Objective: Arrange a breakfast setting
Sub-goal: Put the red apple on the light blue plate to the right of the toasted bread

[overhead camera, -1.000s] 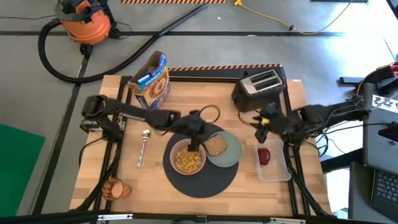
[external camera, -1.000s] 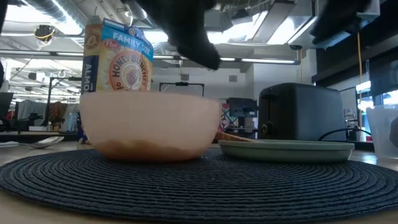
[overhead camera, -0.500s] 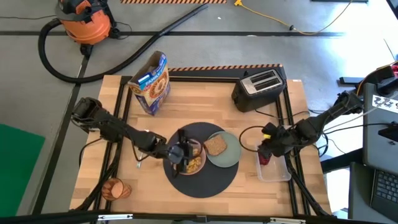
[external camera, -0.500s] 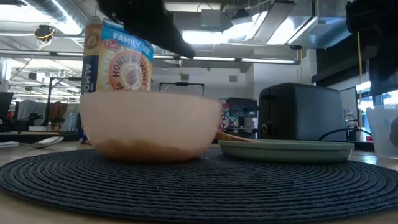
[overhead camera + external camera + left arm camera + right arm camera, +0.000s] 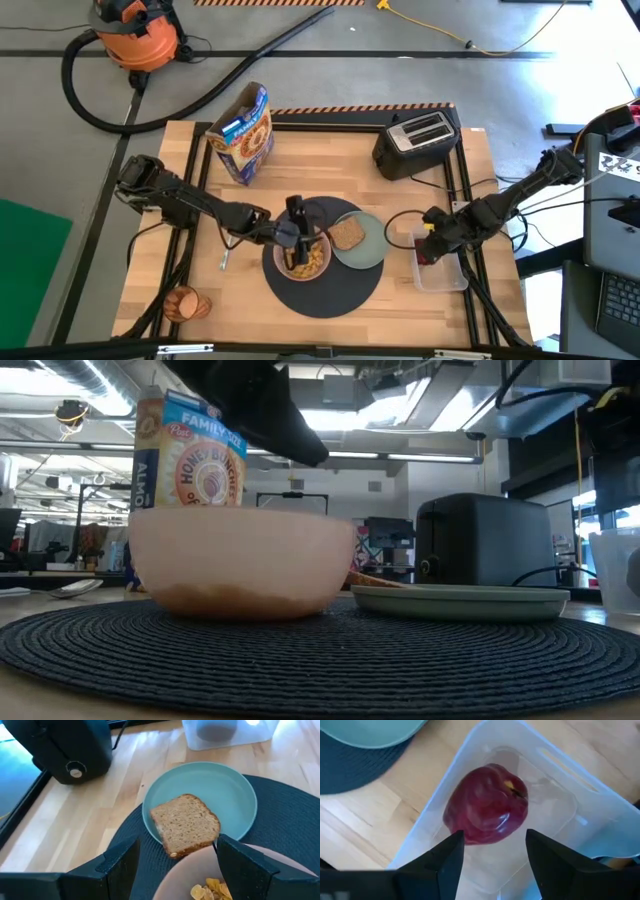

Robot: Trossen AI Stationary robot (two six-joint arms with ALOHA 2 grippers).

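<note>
**Apple pickup in hand**

Left gripper (image 5: 296,232) hovers over pink bowl (image 5: 303,256) w/ cereal on dark-grey mat (image 5: 325,293), jaws apart, empty. Toast slice (image 5: 185,824) lies on pale green plate (image 5: 230,782). Right gripper (image 5: 491,851) is above red apple (image 5: 486,811) in clear bin (image 5: 560,790), jaws wide. Next: lower, close on apple. Spoon mostly hidden by left arm.

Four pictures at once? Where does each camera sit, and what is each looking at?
High view: above the table, looking straight down; both arms show, left tool over the pink bowl, right tool by the clear bin.
Low view: at tabletop height, facing the bowl and black toaster; a dark arm overhead.
Left wrist view: on that arm, looking past its fingers at the toast slice.
Right wrist view: looking past its fingers at the red apple.
Shared: high and left wrist views both show the toast.
</note>
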